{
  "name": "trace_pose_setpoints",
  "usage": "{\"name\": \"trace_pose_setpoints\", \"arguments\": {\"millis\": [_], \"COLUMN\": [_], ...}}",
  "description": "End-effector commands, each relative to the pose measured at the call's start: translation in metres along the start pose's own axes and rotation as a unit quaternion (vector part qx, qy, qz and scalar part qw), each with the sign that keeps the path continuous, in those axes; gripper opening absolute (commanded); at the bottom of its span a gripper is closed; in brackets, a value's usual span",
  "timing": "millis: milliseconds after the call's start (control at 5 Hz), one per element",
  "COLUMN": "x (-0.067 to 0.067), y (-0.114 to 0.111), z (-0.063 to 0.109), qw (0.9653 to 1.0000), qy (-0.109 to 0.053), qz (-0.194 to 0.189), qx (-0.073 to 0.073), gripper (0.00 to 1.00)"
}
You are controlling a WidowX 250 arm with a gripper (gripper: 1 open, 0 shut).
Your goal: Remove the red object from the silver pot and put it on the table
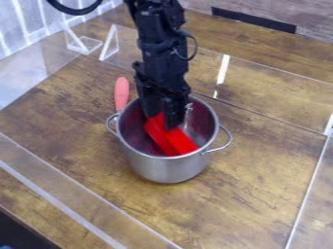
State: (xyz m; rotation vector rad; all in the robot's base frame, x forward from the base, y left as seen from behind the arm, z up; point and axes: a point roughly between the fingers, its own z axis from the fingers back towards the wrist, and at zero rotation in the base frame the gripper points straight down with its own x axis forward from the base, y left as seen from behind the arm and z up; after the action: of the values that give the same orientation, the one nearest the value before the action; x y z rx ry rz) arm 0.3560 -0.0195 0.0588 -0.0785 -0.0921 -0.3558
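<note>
One risk: the gripper (163, 115), jaws partly closed around the red object's (173, 137) 11 o'clock end inside the silver pot (166, 167), may lose it or drag the pot before reaching the table (260, 195).

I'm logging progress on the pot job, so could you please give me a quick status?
Hand down inside silver pot, fingers astride red object; grip unconfirmed. Red object leaning in pot, not lifted. Red-handled utensil lying beside pot on table.
</note>
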Motion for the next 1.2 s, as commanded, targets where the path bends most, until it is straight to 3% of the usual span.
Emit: {"name": "trace_pose_setpoints", "arguments": {"millis": [0,400,800,1000], "x": [0.004,0.018,0.024,0.037], "y": [-0.006,-0.017,-0.008,-0.011], "z": [0.002,0.032,0.038,0.038], "qw": [1.0000,0.9998,0.9997,0.9992], "qy": [0.001,-0.015,-0.021,-0.018], "qz": [-0.002,0.007,-0.005,-0.030], "qx": [-0.002,-0.010,-0.015,-0.020], "gripper": [0.00,0.00,0.00,1.00]}}
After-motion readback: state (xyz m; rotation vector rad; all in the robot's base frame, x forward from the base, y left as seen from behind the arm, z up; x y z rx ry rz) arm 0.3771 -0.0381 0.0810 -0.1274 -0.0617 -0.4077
